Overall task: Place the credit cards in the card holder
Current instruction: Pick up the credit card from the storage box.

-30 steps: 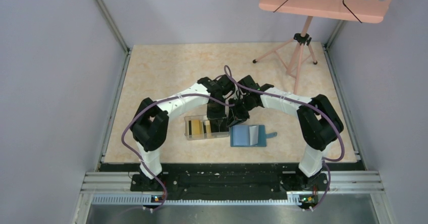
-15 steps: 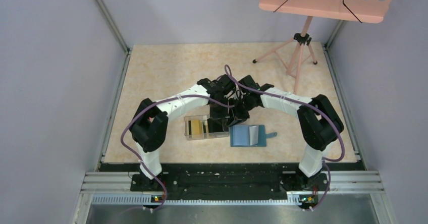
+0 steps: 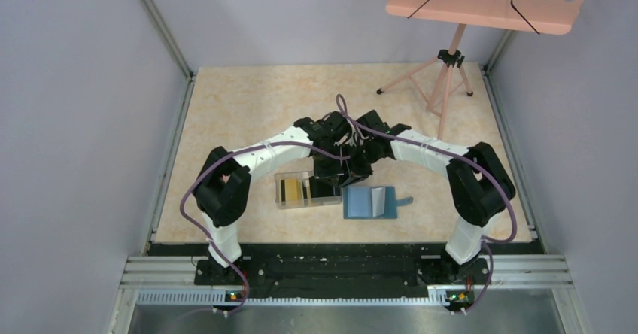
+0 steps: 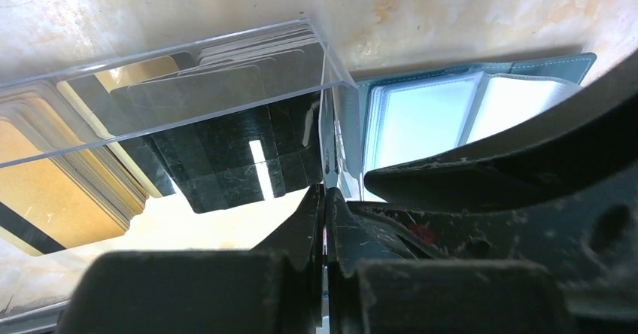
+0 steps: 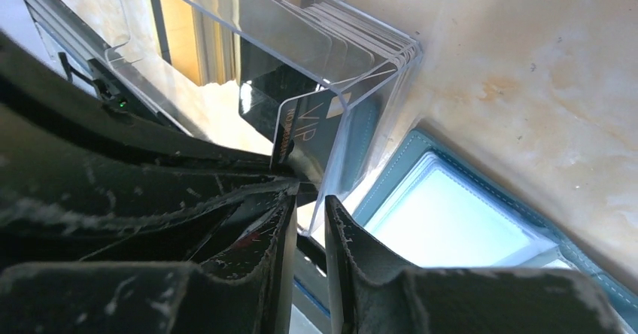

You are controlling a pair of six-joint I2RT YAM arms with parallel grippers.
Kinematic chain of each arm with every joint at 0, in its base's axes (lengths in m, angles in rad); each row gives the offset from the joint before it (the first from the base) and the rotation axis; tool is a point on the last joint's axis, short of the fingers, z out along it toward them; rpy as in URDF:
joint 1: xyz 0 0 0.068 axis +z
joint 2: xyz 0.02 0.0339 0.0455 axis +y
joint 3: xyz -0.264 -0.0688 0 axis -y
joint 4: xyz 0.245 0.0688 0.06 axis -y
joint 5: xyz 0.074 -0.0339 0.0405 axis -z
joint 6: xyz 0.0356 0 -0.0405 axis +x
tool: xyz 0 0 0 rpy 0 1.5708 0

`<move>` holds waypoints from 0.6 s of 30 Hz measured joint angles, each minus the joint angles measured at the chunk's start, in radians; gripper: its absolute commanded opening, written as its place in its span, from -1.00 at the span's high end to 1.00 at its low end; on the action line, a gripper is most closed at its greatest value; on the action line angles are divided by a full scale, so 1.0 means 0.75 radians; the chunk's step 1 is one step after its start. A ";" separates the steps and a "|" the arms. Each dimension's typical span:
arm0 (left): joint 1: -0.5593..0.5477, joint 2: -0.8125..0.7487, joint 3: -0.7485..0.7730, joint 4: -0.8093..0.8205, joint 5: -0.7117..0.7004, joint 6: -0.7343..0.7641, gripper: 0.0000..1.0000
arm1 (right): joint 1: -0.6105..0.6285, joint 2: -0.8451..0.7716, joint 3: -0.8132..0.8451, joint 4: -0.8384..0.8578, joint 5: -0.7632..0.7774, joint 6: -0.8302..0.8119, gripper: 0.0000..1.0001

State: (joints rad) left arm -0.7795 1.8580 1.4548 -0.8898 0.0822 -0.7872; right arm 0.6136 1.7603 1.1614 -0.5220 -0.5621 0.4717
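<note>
The credit cards (image 3: 295, 191), gold, black and pale, stand packed in a clear plastic box (image 3: 284, 177); they also show in the left wrist view (image 4: 218, 116). The teal card holder (image 3: 372, 202) lies open just right of the box, its pale inner pockets (image 4: 421, 116) facing up. My left gripper (image 3: 326, 177) is over the box's right end, shut on a dark card marked VIP (image 5: 305, 138), seen edge-on between its fingertips (image 4: 325, 195). My right gripper (image 5: 308, 217) is close beside it, jaws nearly together around the box's end wall (image 5: 361, 135).
A pink music stand (image 3: 451, 63) stands at the table's far right, its desk overhanging the top of the view. Grey walls enclose the table on three sides. A black metal rail (image 3: 331, 266) runs along the near edge.
Both grippers have stayed at the box's right end. The right arm's elbow has shifted slightly to the right. Box, cards and holder have not moved.
</note>
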 measured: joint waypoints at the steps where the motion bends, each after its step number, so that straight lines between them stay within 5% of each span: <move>1: 0.000 -0.001 -0.001 0.001 -0.001 -0.003 1.00 | -0.004 -0.007 0.000 0.001 -0.001 -0.001 0.50; 9: -0.001 -0.126 -0.063 0.024 -0.063 -0.067 1.00 | -0.072 -0.160 0.001 0.003 -0.048 -0.011 -0.33; 18: 0.006 -0.529 -0.258 0.261 -0.051 -0.132 1.00 | -0.312 -0.426 -0.042 0.137 -0.289 0.024 -0.42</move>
State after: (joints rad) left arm -0.7753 1.4609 1.2610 -0.6941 0.0441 -0.8864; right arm 0.3794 1.4406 1.1301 -0.4191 -0.7788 0.4896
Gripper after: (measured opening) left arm 0.012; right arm 0.716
